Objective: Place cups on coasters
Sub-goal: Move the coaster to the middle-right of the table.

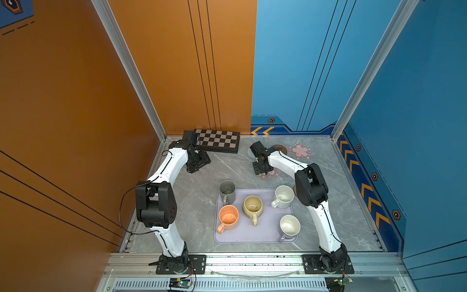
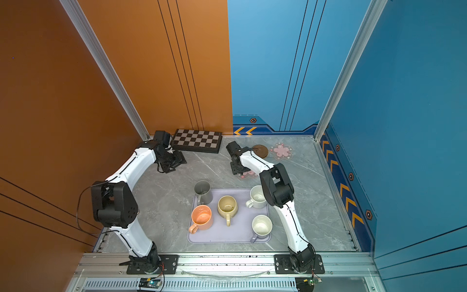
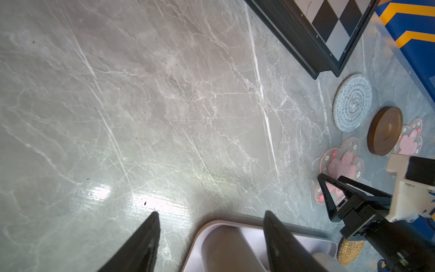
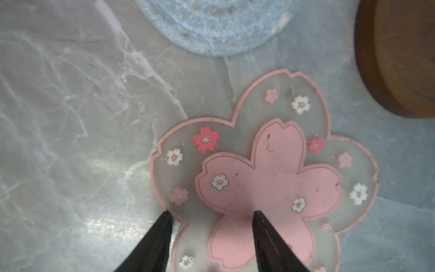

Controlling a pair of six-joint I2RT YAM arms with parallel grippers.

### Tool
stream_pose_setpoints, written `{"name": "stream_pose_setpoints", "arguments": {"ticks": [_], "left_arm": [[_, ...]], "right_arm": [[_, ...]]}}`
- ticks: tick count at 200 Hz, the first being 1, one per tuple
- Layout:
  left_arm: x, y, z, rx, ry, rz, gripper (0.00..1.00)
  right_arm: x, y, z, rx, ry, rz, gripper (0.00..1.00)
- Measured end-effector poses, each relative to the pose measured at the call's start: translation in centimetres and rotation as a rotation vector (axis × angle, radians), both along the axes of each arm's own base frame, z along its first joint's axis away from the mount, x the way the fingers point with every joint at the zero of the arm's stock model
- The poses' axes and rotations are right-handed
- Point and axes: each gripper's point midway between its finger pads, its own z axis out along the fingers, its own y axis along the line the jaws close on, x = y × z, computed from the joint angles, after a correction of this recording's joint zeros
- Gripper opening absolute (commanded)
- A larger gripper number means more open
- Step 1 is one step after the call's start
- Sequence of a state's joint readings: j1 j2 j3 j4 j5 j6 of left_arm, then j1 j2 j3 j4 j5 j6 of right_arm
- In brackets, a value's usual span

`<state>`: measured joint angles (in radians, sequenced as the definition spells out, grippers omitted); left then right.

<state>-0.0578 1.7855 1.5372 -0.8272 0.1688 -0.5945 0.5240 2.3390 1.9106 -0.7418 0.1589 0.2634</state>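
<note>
Five cups stand on the lavender tray (image 1: 265, 235): grey (image 1: 227, 191), orange (image 1: 228, 217), beige-yellow (image 1: 253, 206), speckled white (image 1: 284, 196) and lavender (image 1: 289, 225). My right gripper (image 4: 211, 213) hangs open just over a pink-flower coaster (image 4: 270, 179) that lies flat on the table. One tip is at the coaster's rim, the other over its pink centre. Beyond it lie the pale-blue coaster (image 4: 216, 26), the brown disc (image 4: 400, 58) and a second pink flower (image 1: 300, 150). The rattan coaster (image 3: 350, 250) peeks out by the tray. My left gripper (image 3: 210, 213) is open and empty, off the tray's far left corner.
A chequered board (image 1: 217, 140) lies at the back left, close behind my left wrist. My right arm's elbow (image 1: 310, 188) hangs beside the speckled white cup. Walls close the table on the left, back and right.
</note>
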Motion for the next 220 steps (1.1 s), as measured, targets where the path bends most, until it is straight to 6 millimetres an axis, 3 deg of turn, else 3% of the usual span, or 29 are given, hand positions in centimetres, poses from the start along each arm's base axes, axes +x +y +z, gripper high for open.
{"name": "stream_pose_setpoints", "arguments": {"ticks": [82, 161, 180, 220], "left_arm": [[-0.1, 0.3, 1.0, -0.002, -0.025, 0.007, 0.71], [-0.4, 0.3, 1.2, -0.004, -0.026, 0.015, 0.72], [-0.4, 0.3, 1.2, -0.004, -0.026, 0.015, 0.73], [-0.5, 0.3, 1.0, -0.004, -0.021, 0.014, 0.73]], "right_arm": [[-1.3, -2.9, -0.2, 0.037, 0.001, -0.114, 0.56], [-2.2, -3.1, 0.1, 0.053, 0.013, -0.089, 0.62], [-1.6, -2.9, 1.0, 0.069, 0.004, -0.084, 0.62], [2.4, -2.0, 3.4, 0.133, -0.073, -0.096, 0.62]]}}
